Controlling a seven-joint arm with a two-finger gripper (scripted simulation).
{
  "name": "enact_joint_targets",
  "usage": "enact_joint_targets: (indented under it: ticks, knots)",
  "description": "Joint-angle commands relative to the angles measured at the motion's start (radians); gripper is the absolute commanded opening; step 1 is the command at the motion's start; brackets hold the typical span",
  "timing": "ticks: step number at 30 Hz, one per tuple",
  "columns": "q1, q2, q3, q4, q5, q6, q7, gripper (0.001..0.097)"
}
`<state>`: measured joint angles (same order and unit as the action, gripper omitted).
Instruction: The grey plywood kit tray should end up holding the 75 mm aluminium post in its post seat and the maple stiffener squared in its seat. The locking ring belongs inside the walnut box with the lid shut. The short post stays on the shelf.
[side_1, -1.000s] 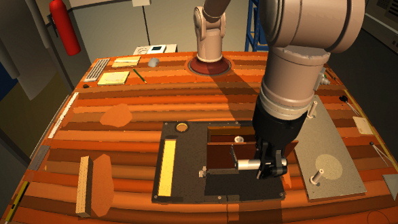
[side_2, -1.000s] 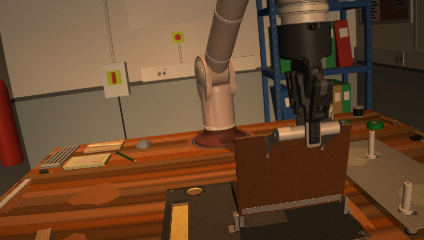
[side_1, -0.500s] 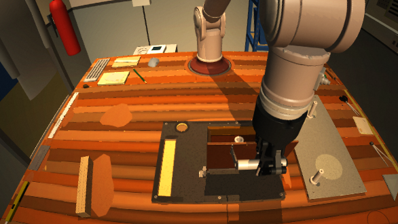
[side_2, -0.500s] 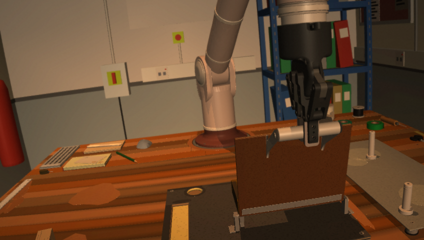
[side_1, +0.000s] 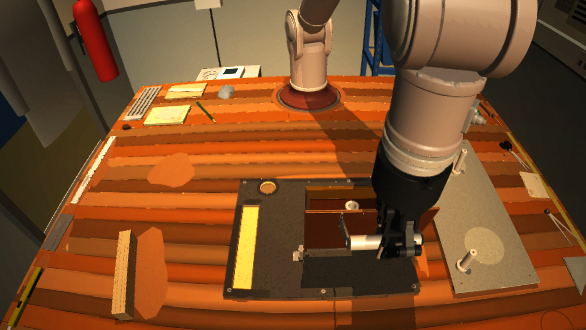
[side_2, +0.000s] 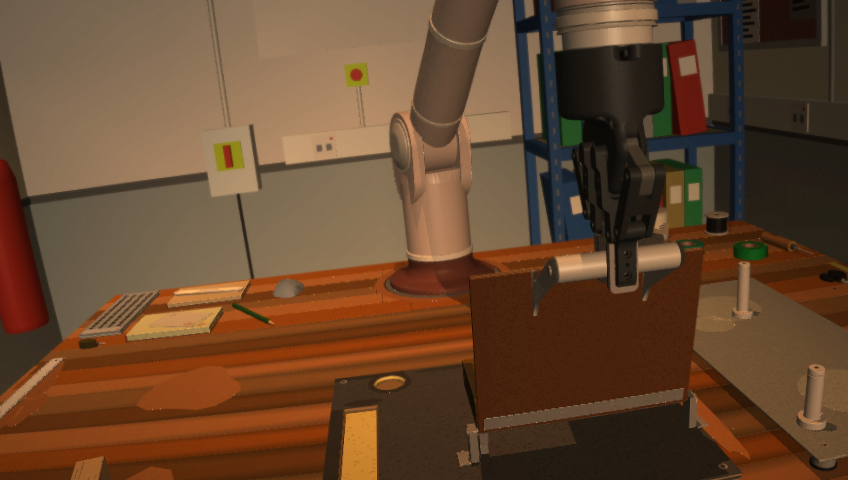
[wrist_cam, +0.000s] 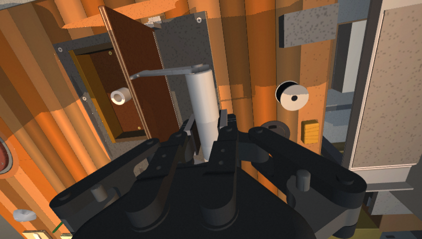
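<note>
On the dark grey kit tray (side_1: 280, 240) the walnut box (side_1: 340, 202) stands open, its lid (side_2: 580, 339) upright on its hinge. A white locking ring (side_1: 352, 205) (wrist_cam: 120, 96) lies on the box floor. My gripper (side_1: 397, 242) (side_2: 622, 267) (wrist_cam: 207, 130) clamps the lid's silver bar handle (side_2: 616, 262) (wrist_cam: 204, 100) near its middle. The tray's round post seat (side_1: 268, 187) and its long yellow-lined seat (side_1: 247, 246) are empty. The maple stiffener (side_1: 123, 274) lies on the bench to the tray's left. Two aluminium posts (side_2: 742, 289) (side_2: 813, 397) stand on the grey shelf plate (side_1: 480, 225) to the right.
The bench runs on past the tray's near side. A keyboard (side_1: 143, 101), notepads (side_1: 167, 114), a pencil and a mouse lie at the far left. Tape rolls (side_2: 750, 250) and small tools sit at the far right, and a blue shelving rack stands behind.
</note>
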<state>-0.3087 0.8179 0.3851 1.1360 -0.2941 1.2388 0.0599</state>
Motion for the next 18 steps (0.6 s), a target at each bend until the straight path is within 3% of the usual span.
enact_joint_targets:
  ticks: [1, 18]
  knots:
    - [0.0, -0.001, 0.0, -0.001, 0.0, 0.0, 0.0, 0.008]
    - [-0.002, -0.007, 0.001, 0.008, 0.001, -0.002, 0.0, 0.008]
